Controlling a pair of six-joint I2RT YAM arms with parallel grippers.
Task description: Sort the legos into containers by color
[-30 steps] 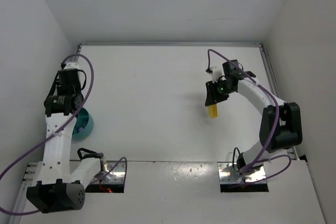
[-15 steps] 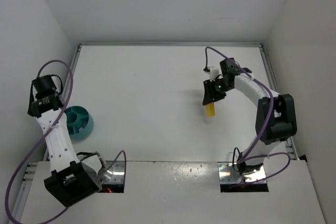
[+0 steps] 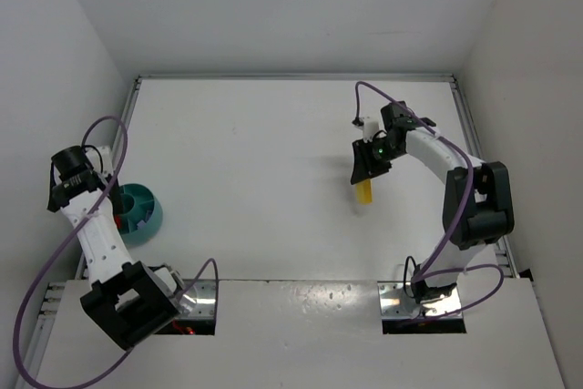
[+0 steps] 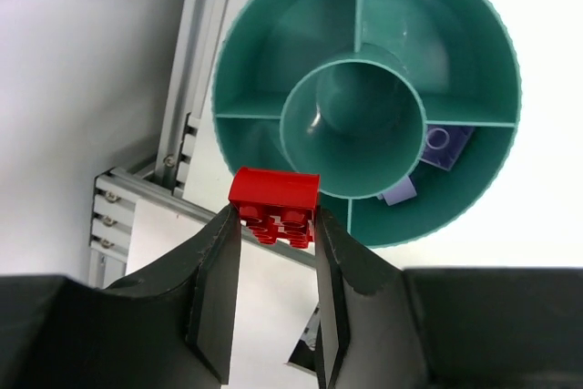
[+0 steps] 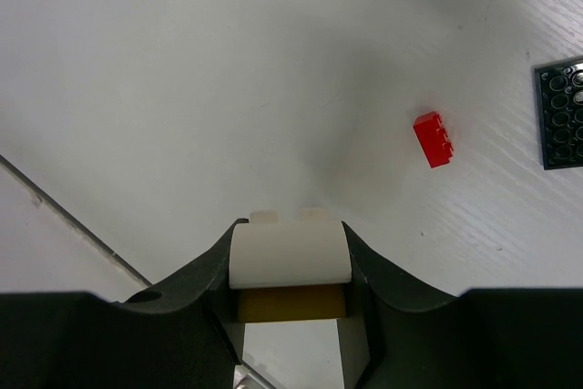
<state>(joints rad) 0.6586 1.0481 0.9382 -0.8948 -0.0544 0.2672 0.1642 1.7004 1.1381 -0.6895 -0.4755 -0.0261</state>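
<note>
My left gripper [image 4: 276,220] is shut on a small red brick [image 4: 273,198] and holds it above the near-left rim of the teal bowl [image 4: 273,34]. The bowl has a round middle well and outer compartments; two lilac bricks [image 4: 444,146] lie in one of them. In the top view the left gripper [image 3: 107,196] is at the bowl's [image 3: 148,216] left edge. My right gripper [image 5: 291,227] is shut on a white brick [image 5: 290,257] stacked on a yellow brick [image 5: 291,302], held above the table; the yellow brick also shows in the top view [image 3: 365,191]. Another red brick [image 5: 433,138] lies loose on the table.
A black studded plate [image 5: 560,114] lies at the right edge of the right wrist view. An aluminium rail [image 4: 196,52] runs along the table's left side next to the bowl. White walls close the table on the left, back and right.
My left arm has come down and toward the near side, and its wrist now sits at the bowl's left side. The right gripper stayed almost still with its bricks.
</note>
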